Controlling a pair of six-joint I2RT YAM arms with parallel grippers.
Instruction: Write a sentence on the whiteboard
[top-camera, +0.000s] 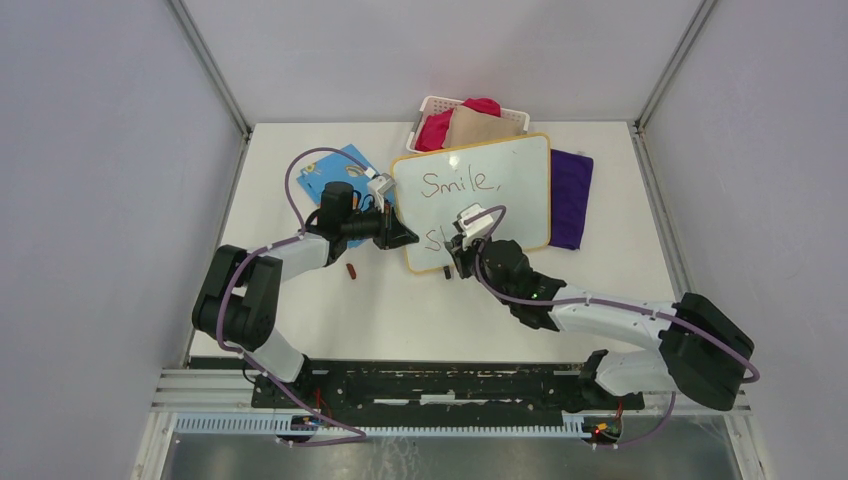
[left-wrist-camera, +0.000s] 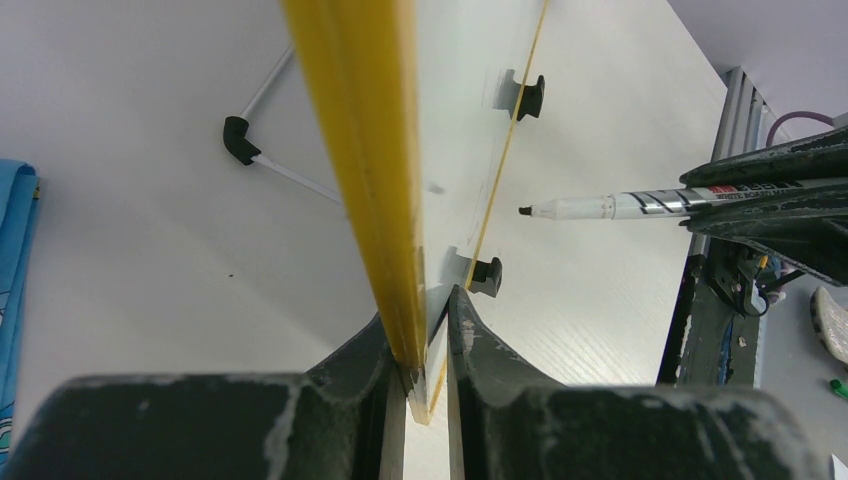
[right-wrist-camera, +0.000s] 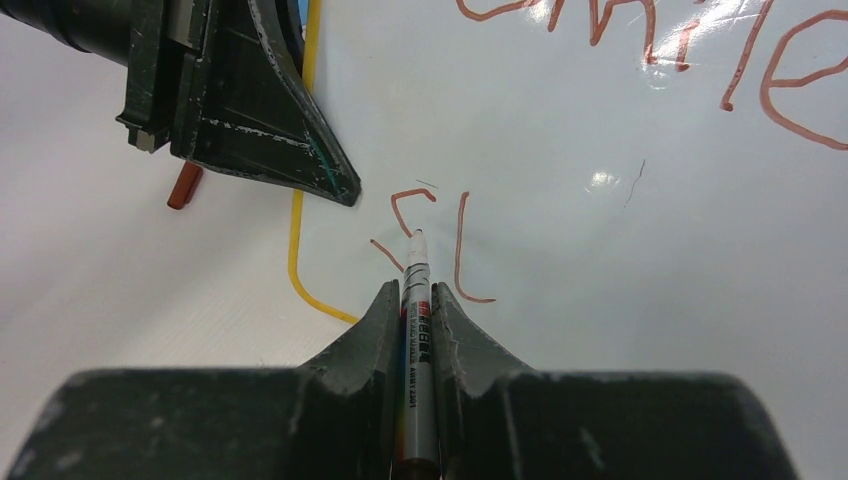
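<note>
Arms angled inward at frame centre: left gripper (top-camera: 403, 236) clamped on whiteboard (top-camera: 510, 205) left edge; right gripper (top-camera: 457, 262) pinching marker (right-wrist-camera: 414, 265), tip at unfinished sentence (top-camera: 458, 184). Board upper-centre on white counter (top-camera: 420, 310); grey walls (top-camera: 100, 200).

- Mid-counter (top-camera: 420, 315): whiteboard (top-camera: 505, 215).
- Behind whiteboard: basket (top-camera: 430, 108); just beside it on the right: cloth (top-camera: 572, 198); to the left: card (top-camera: 340, 165).
- Clamped on whiteboard's left edge: left pincer (left-wrist-camera: 425, 310).
- Over its near-left corner: right pincer (right-wrist-camera: 415, 300), marker (right-wrist-camera: 415, 270) between the fingers.
- On counter, left of that corner: cap (top-camera: 351, 271).

Yellow-framed white whiteboard (top-camera: 520, 212), red sentence (top-camera: 458, 183)
</note>
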